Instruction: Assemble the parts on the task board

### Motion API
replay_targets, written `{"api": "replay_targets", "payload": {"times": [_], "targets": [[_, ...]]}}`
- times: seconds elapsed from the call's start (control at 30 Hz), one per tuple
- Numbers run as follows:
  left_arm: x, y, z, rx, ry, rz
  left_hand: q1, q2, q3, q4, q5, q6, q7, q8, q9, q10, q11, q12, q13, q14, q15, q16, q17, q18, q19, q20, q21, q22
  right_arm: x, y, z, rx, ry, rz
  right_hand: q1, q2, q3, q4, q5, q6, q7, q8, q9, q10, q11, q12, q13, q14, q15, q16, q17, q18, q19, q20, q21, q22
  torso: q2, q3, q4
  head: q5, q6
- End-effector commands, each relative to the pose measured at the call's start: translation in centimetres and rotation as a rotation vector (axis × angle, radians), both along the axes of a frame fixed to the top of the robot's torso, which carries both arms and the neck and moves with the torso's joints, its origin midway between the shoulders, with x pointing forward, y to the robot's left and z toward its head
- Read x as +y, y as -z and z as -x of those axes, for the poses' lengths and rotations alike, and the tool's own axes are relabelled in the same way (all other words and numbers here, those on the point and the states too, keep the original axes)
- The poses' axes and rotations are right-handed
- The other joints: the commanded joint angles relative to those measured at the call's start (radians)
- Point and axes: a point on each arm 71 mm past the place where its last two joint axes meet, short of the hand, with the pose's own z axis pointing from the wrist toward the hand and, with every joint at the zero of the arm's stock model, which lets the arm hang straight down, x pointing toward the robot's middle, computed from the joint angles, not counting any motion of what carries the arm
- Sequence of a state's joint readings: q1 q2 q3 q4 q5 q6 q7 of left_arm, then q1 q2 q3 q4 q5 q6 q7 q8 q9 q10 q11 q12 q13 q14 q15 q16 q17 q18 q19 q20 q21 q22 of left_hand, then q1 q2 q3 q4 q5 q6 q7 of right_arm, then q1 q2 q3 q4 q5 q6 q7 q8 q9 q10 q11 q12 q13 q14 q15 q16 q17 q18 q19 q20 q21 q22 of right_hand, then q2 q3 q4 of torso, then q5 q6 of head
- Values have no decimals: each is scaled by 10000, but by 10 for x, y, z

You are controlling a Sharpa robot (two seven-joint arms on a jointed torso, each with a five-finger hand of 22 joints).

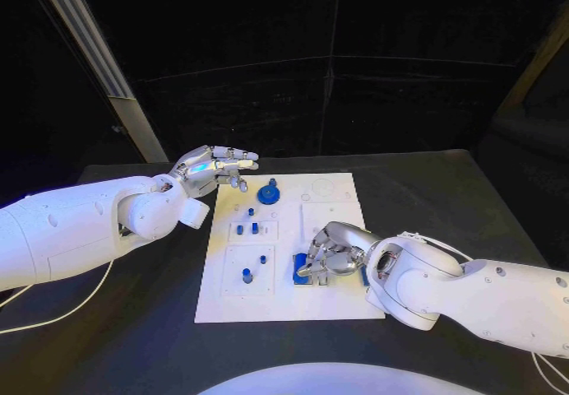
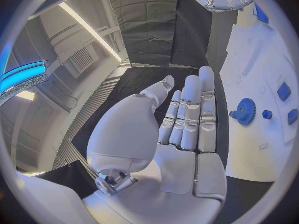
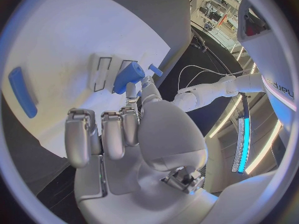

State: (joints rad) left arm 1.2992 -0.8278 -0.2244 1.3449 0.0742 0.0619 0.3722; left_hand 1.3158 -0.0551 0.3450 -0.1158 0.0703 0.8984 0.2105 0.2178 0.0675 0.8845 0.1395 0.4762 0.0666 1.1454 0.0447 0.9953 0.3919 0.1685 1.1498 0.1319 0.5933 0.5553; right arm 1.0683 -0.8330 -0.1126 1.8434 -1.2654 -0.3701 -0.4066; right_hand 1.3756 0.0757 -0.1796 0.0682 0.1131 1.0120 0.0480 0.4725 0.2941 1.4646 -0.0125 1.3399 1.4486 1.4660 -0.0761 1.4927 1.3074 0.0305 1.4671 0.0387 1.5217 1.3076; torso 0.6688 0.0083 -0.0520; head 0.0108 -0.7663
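Observation:
The white task board (image 1: 335,216) lies in the middle of the black table. A blue gear (image 1: 270,195) stands near its far left corner, with several small blue parts (image 1: 247,229) in slots nearer me. My left hand (image 1: 219,169) hovers over that far left corner, fingers stretched out and holding nothing; the gear (image 2: 244,110) lies just beyond its fingertips (image 2: 206,79). My right hand (image 1: 332,255) hovers over the board's near middle with fingers curled, thumb and a fingertip above a blue block (image 1: 301,271). The wrist view shows that block (image 3: 129,77) beyond the fingertip.
A long blue bar (image 3: 22,92) lies on the board (image 3: 74,35) away from the right hand. A small blue peg (image 2: 267,114) and a blue square part (image 2: 283,91) sit nearer me than the gear. Black table (image 1: 451,189) surrounds the board.

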Motion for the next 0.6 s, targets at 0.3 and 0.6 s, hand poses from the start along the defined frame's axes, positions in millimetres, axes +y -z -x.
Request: {"api": "replay_targets", "payload": {"times": [0.3, 0.6], "targets": [[-1, -1, 0, -37, 112, 54, -38, 38, -74, 5, 38, -53, 17, 62, 8, -86, -16, 69, 9, -100, 0, 35, -16, 137, 8, 74, -37, -15, -4, 5, -3, 137, 332, 976, 690, 663, 499, -429, -507, 243, -143, 44, 79, 240, -250, 100, -370, 760, -188, 74, 1133, -153, 657, -172, 97, 2118, 0, 4, -3, -3, -28], [0, -1, 0, -25, 101, 44, -38, 38, -74, 5, 38, -53, 17, 62, 8, -86, -16, 69, 9, -100, 0, 35, -16, 137, 8, 74, -37, -15, -4, 7, -2, 389, 132, 1356, 724, 593, 550, -547, -547, 278, -166, 41, 110, 254, -274, 104, -360, 757, -212, 68, 1124, -152, 654, -197, 94, 2116, -3, 7, -11, -14, -73]]}}
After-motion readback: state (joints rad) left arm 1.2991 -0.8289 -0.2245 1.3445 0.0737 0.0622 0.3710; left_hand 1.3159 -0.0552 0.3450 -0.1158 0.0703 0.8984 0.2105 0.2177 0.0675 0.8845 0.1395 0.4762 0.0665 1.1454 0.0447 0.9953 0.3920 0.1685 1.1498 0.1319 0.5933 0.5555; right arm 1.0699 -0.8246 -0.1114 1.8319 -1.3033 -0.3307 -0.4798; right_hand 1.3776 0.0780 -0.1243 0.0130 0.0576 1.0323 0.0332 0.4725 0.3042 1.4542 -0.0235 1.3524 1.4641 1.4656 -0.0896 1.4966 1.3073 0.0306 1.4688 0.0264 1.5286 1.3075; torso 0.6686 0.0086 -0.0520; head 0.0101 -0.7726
